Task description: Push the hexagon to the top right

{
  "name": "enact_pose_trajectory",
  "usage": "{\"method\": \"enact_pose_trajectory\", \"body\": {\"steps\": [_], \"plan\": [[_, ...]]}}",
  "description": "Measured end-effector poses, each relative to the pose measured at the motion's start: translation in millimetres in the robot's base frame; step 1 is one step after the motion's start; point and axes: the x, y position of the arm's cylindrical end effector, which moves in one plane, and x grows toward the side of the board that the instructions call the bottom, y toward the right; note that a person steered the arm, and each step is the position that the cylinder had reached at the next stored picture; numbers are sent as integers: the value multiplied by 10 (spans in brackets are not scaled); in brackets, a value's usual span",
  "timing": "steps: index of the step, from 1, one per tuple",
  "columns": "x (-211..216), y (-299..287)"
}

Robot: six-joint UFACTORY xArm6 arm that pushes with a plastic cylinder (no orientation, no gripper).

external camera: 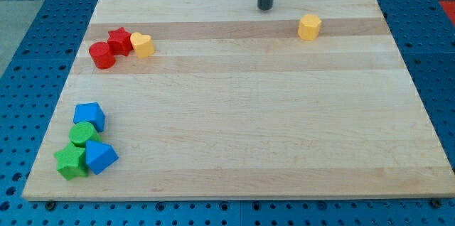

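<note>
Spotted the yellow hexagon (309, 27) on the tabletop (234, 133), up toward the view's top right but short of the corner. Working with a bare rod for a tool: no jaws, nothing held. Got my tip (266, 7) near the top edge, left of the hexagon and slightly higher, not touching. Probably best to loop round to its lower-left side first, then push dead-centre toward the corner so it doesn't spin off, easing up near the edge.
</note>
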Motion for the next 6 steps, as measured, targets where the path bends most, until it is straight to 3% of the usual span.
{"method": "enact_pose_trajectory", "body": {"steps": [1,2,3,6], "plan": [[866,154],[1037,210],[782,372],[818,791]]}}
